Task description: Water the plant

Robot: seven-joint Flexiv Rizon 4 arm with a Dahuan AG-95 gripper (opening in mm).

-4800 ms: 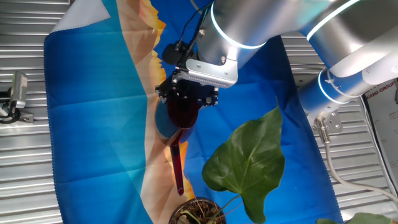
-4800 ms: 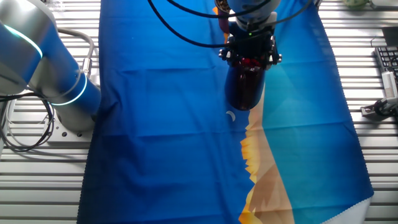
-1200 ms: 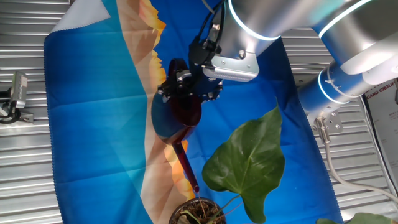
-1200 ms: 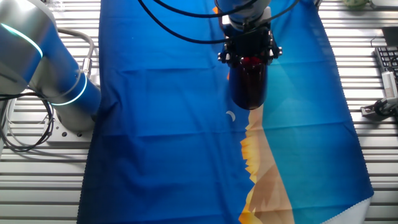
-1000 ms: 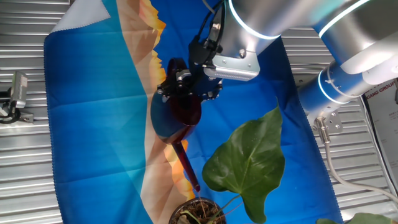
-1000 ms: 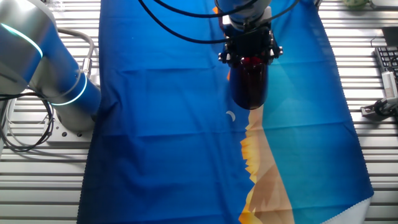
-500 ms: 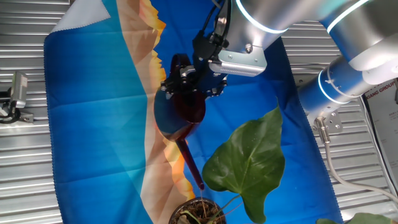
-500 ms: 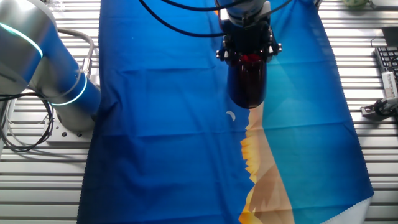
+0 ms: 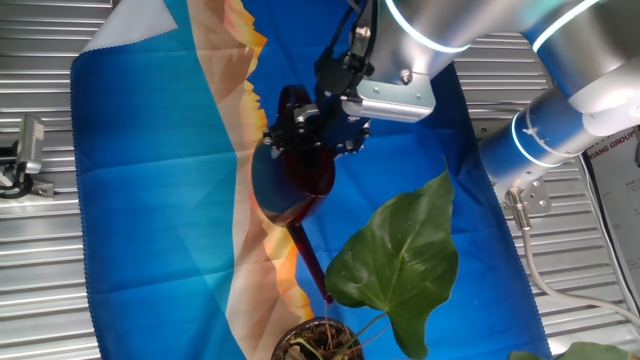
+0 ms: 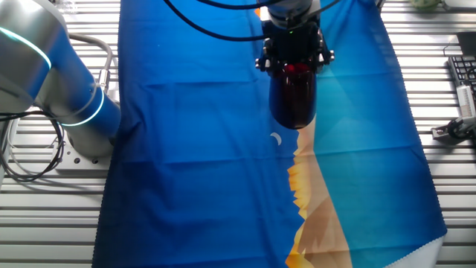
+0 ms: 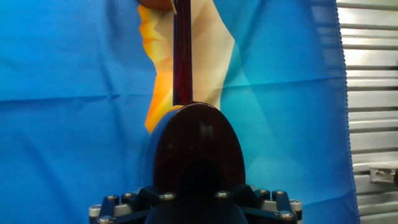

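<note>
Above the blue cloth (image 9: 150,200), the gripper (image 9: 318,130) is clamped on the dark red watering can (image 9: 305,180), carrying it clear of the surface with the long spout (image 9: 312,262) aimed toward six o'clock. The plant (image 9: 400,262) sits down at the six o'clock edge in one fixed view, its pot (image 9: 318,342) of soil just past the spout tip and half cut off by the frame. The risk, I'd say: the tip is just beside that big leaf, so a tilt now could brush it or spill short of the pot onto the cloth.
</note>
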